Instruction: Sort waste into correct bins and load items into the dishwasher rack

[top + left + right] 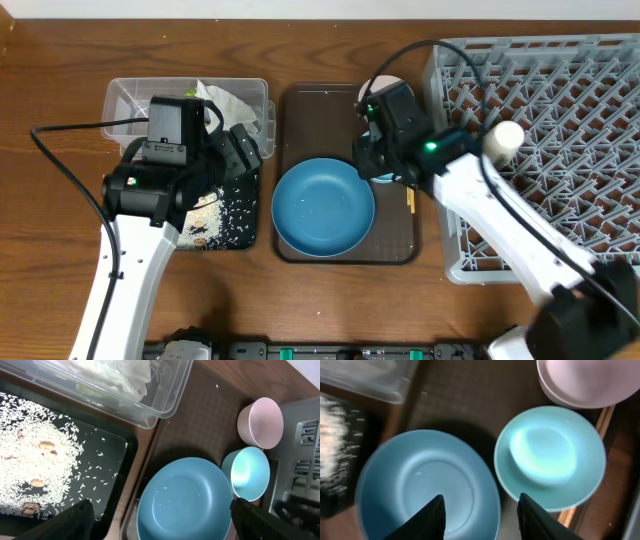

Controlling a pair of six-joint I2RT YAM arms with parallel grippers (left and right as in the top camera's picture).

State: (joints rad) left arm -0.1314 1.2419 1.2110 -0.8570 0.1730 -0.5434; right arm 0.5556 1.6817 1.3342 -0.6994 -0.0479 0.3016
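Far left: clear tub [125, 95], napkin [235, 105] inside.
Near left: black tray [107, 467], rice [35, 460] in it.
Left gripper [160, 505] above, jaws wide, empty.
Centre: blue dish [322, 207], light-blue bowl [550, 457], pink bowl [590, 380] on brown tray [300, 110].
Right gripper [480, 502] over dish-bowl gap, jaws half-spread, nothing held.
Right: rack [560, 120], white cup [505, 138] aboard.
Step, judged: loading crockery.
Next: straddle light-blue bowl rim, clamp, carry right to rack.

Robotics lab staged as kitchen clean-up: two robot arms [125, 262], wooden table [50, 90], dishwasher rack [570, 95] right of serving tray [300, 115].
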